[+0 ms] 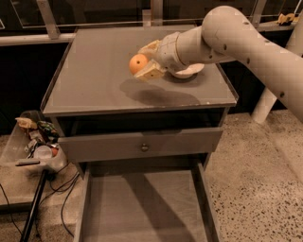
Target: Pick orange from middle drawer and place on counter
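Tool (141, 62) with orange (137, 63) in grip, above counter (90, 80)

The floor (255, 160) is speckled stone, pale with dark dots. Dark glass (94, 12) runs along the back. A clear bin (35, 142) sits at left, near black wires (64, 198). The gripper (146, 61) holds the orange (137, 63) above the counter (94, 85).

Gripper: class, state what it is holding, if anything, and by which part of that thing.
The gripper holds the orange over the counter, its fingers pressing the fruit's upper and lower sides.
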### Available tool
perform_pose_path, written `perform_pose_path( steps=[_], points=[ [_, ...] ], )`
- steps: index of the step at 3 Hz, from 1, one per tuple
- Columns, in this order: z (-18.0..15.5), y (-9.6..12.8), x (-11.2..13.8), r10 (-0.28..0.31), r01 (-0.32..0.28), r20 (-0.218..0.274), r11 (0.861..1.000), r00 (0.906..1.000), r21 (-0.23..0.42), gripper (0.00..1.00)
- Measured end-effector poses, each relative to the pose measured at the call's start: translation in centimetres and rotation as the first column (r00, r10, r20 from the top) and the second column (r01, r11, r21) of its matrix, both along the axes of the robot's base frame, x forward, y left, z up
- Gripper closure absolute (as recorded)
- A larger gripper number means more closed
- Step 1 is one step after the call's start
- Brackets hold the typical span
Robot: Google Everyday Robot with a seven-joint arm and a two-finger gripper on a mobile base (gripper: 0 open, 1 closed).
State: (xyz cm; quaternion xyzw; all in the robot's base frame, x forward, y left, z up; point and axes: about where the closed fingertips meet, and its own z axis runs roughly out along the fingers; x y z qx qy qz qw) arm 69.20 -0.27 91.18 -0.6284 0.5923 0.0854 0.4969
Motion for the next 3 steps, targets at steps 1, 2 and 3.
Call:
perform_pose_path(
  steps=[1,2,3],
  points=[
    [-0.7,0.0,0.4,0.005,-0.005,-0.034,1.0,0.9994,-0.011,1.0],
    [-1.5,-0.1,0.6,0.008,-0.01,-0.072,1.0,0.9973,-0.017,1.0],
    [-2.2,0.0,0.6,0.012,-0.016,-0.11,0.999,0.9938,-0.035,1.0]
  ],
)
